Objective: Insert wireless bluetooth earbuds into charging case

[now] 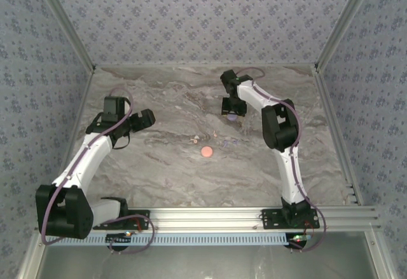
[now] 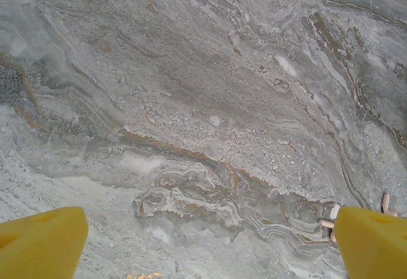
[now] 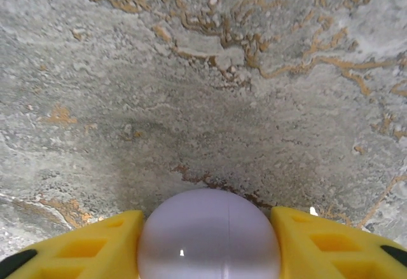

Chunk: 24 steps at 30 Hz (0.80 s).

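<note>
In the upper right of the overhead frame, I am watching the right gripper (image 1: 233,109) pointing down at the grey, marble-patterned tabletop (image 1: 159,177). A lilac, round, smooth plastic charging case (image 1: 233,118) is showing just beneath it. In the lower centre of the right wrist frame, the lilac case (image 3: 208,247) is sitting between two yellow plastic fingers (image 3: 89,247). Both fingers are pressing against its sides, so the jaws of the right gripper (image 3: 208,218) are clamped on the case. I cannot tell whether the case is touching the table.

At the left centre of the overhead frame, the left gripper (image 1: 145,119) is hanging over bare marble, well apart from the lilac case. In the left wrist frame, its yellow fingers (image 2: 38,247) are sitting in the two bottom corners. The jaws of the left gripper (image 2: 210,222) are standing wide apart, with marble surface between them.

At the lower right of that same frame, two tiny whitish-pink plastic earbuds (image 2: 327,222) are lying on the table just beside the right-hand finger, which is partly hiding them.

Near the centre of the overhead frame, the whitish-pink earbuds (image 1: 193,140) are showing as pale specks on the marble. A salmon-pink, round, coin-like case (image 1: 206,152) is lying just below and to the right of them. Further right, between the pink case and the right arm, I am making out tiny lilac earbud pieces (image 1: 232,142), too small for me to describe. Every earbud I am seeing is lying loose on the tabletop, outside both cases.
</note>
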Available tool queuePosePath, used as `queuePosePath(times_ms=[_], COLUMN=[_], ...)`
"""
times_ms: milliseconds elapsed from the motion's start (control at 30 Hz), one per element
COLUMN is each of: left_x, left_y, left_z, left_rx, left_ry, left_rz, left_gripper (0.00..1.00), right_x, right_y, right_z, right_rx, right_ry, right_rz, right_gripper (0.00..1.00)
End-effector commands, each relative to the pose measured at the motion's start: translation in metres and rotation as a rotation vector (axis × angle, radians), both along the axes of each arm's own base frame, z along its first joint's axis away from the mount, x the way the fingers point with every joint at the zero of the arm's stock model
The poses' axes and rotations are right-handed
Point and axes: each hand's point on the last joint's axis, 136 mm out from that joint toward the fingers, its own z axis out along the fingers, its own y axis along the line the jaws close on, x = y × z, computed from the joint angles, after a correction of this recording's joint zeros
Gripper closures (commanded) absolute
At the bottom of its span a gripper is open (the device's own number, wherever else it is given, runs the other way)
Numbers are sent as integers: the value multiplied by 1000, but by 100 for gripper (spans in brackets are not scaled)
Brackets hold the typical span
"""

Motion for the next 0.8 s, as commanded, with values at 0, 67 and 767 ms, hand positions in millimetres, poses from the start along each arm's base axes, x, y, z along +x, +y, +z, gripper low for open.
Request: queuePosePath(times_ms=[0,67,767], left_x=[2,2,1], left_y=[-5,-5,-13], left_z=[7,7,1], left_rx=[-18,-18,-61], left_ry=[5,7,27], left_rz=[-6,-6,-29], left_gripper=[1,1,1], right_x=[-3,-1,-29], right_y=[0,5,94], right_z=[-8,-7,11], right_rx=[-8,8,110], right_ry=[37,31,-13], right_rz=[13,57,810], right_gripper=[54,54,57])
